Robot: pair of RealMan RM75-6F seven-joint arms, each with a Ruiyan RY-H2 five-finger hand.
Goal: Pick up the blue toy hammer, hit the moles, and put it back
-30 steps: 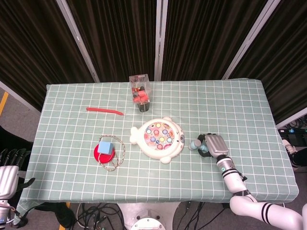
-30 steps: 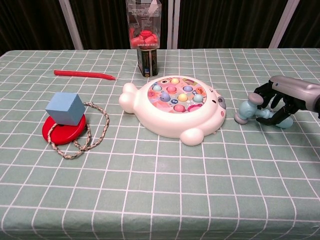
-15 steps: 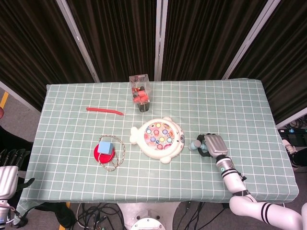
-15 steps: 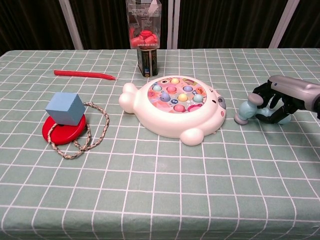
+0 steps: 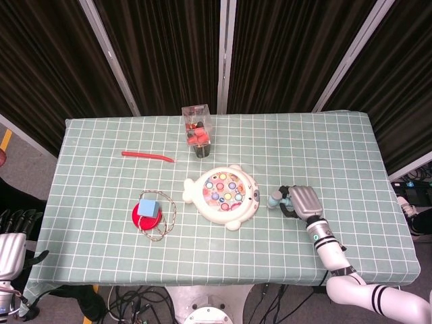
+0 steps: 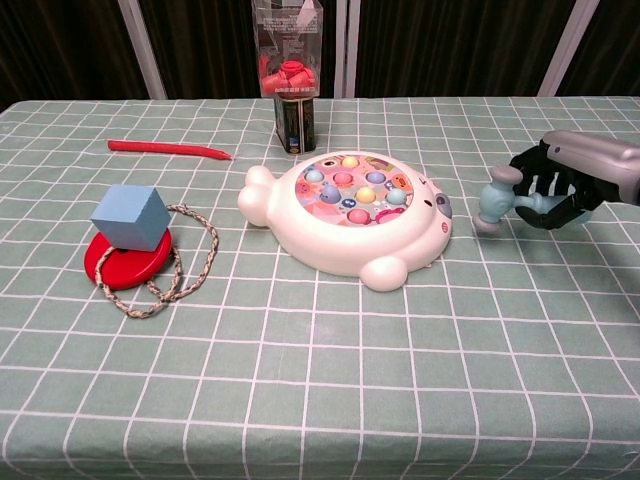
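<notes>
The blue toy hammer (image 6: pixel 497 203) is off the cloth, its head (image 5: pixel 275 199) pointing toward the mole game. My right hand (image 6: pixel 560 185) grips its handle, fingers curled round it; the same hand (image 5: pixel 302 201) shows right of the game in the head view. The white mole game (image 6: pixel 345 215) with several coloured moles (image 5: pixel 225 189) sits mid-table, a short gap left of the hammer head. My left hand (image 5: pixel 12 233) hangs off the table's left edge at the bottom left corner of the head view, holding nothing, fingers apart.
A blue cube (image 6: pixel 130 216) rests on a red disc (image 6: pixel 125 259) with a rope loop (image 6: pixel 185 262) beside it. A red stick (image 6: pixel 168 149) lies at the back left. A clear box (image 6: pixel 288 70) of red parts stands behind the game.
My right hand has closed on the hammer handle and lifted it a little, shifting up and slightly away from the table surface. The left hand has stayed put.
</notes>
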